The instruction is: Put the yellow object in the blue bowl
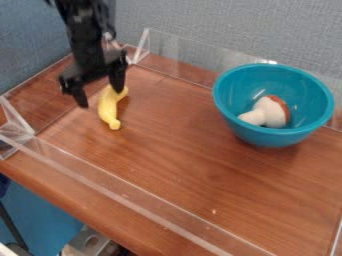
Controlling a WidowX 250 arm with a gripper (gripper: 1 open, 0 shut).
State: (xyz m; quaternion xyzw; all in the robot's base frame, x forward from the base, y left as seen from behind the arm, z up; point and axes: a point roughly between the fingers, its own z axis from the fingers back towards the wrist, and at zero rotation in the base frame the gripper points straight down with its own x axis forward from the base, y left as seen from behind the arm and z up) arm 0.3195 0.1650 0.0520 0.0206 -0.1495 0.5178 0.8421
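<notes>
Wooden tabletop [187, 150] lies bare between banana [111, 106] and blue bowl [274, 104].

A single black robot arm reaches down from the frame's eleven o'clock corner, its wrist pitched steeply toward the tabletop. The gripper [91, 88] hangs low at roughly ten o'clock from centre, jaws spread wide — one finger [71, 90] toward nine o'clock, the other toward three. Nothing sits clamped between the dark fingertips — they stand apart, pointing down and slightly toward the camera.
</notes>
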